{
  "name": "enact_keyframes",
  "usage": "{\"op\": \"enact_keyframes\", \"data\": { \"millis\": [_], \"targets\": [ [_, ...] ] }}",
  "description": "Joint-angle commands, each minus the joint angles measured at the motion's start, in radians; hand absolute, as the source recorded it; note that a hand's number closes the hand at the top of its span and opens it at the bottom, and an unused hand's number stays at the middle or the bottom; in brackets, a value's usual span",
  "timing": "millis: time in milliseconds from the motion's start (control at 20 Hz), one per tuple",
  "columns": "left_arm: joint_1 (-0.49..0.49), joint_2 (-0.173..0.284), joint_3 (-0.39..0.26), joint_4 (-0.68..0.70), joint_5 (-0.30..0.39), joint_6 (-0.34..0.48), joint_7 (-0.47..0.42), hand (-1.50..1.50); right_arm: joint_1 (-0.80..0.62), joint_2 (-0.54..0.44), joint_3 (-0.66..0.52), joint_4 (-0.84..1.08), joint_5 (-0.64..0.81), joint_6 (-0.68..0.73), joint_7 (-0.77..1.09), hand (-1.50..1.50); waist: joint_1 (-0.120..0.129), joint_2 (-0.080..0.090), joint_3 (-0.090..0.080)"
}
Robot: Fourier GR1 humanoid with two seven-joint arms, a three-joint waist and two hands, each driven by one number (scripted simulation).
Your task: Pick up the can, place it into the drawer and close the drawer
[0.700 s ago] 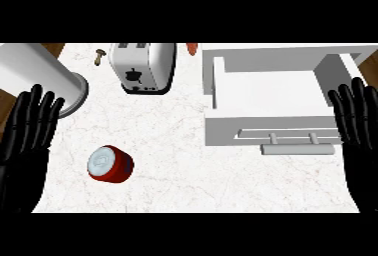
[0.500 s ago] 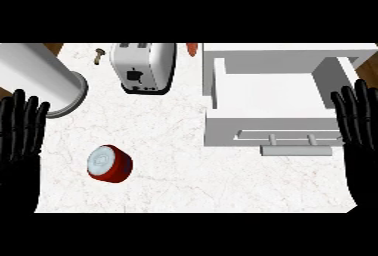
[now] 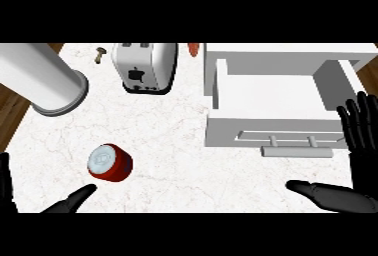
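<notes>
Can: we see the red can point(image 3: 110, 162) with its silver top on the marble counter point(image 3: 184, 150), lower left, untouched.
Drawer: the white drawer point(image 3: 280, 90) stands open at the right, its handle point(image 3: 297, 150) towards us.
Right hand: our right hand point(image 3: 359, 130) is by the drawer's front, fingers straight and spread, holding nothing.
Left hand: our left hand point(image 3: 70, 201) shows at the lower left edge, its thumb stretched in along the bottom toward the can, open and holding nothing.
Behind: toaster point(image 3: 144, 67) and a grey cylinder point(image 3: 40, 77).
</notes>
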Motion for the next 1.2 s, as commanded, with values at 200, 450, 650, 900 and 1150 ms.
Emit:
{"op": "enact_keyframes", "data": {
  "millis": [200, 450, 650, 900, 1150],
  "targets": [
    [0.053, -0.007, -0.212, -0.086, -0.245, 0.194, 0.170, -1.50, 0.021, 0.017, -0.014, 0.032, 0.004, 0.003, 0.001, -1.50, -0.012, 0.001, -0.002],
    [0.002, -0.008, -0.226, -0.044, -0.287, 0.214, 0.218, -1.50, 0.062, -0.004, -0.053, -0.075, -0.046, 0.035, 0.050, -1.50, -0.016, 0.000, -0.002],
    [0.008, -0.007, -0.249, 0.105, -0.202, 0.304, 0.100, -1.50, 0.096, -0.015, -0.088, -0.014, -0.067, 0.085, -0.031, -1.50, -0.016, 0.000, -0.003],
    [-0.094, -0.008, -0.170, 0.165, -0.161, 0.272, 0.162, -1.50, 0.042, 0.001, -0.090, -0.025, -0.054, 0.058, 0.004, -1.50, -0.015, 0.001, -0.003],
    [-0.017, -0.008, -0.326, 0.357, -0.071, 0.472, -0.053, -1.50, 0.057, 0.027, -0.065, -0.060, -0.013, 0.034, 0.013, -1.50, -0.013, 0.000, -0.003]
  ]
}}
